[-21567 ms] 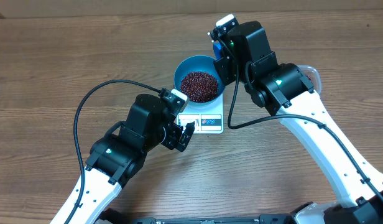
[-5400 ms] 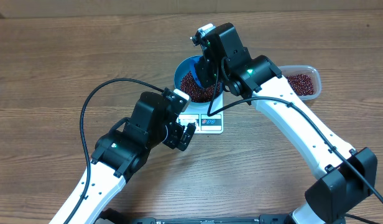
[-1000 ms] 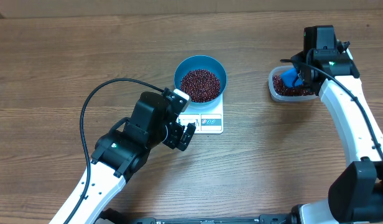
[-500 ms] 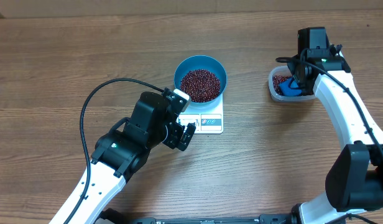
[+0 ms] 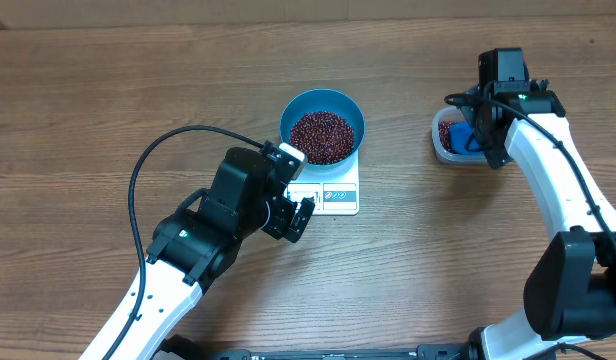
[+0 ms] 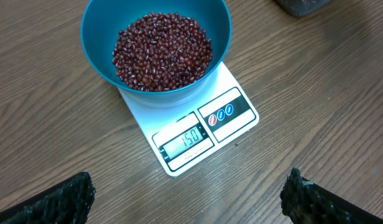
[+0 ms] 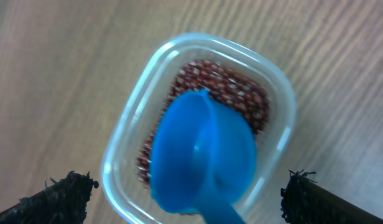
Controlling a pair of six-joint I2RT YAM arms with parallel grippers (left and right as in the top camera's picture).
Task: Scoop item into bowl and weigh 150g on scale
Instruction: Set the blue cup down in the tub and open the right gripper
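Note:
The blue bowl [image 5: 323, 98] stands on the white scale [image 5: 338, 195] and holds a pile of red-brown beans [image 5: 321, 137]. In the left wrist view the beans [image 6: 161, 50] cover the bottom of the bowl [image 6: 97, 31], and the scale [image 6: 235, 118] shows 150 on its display. My left gripper [image 5: 298, 215] hovers open just in front of the scale, its jaws [image 6: 188, 199] wide apart with only table between them. My right gripper [image 5: 480, 135] is open over a clear tub at the right. A blue scoop [image 7: 204, 149] lies in that tub between the spread jaws [image 7: 186, 190], untouched by either finger.
The clear plastic tub [image 5: 440, 140] at the right holds more beans [image 7: 241, 93] under the scoop [image 5: 462, 134]. Its rim [image 7: 123, 149] shows in the right wrist view. A black cable [image 5: 138, 170] loops left of my left arm. The wooden table's far edge runs along the top.
My right gripper has gone from shut to open and let go of the blue scoop, which now rests in the tub. The left arm, bowl and scale have not moved.

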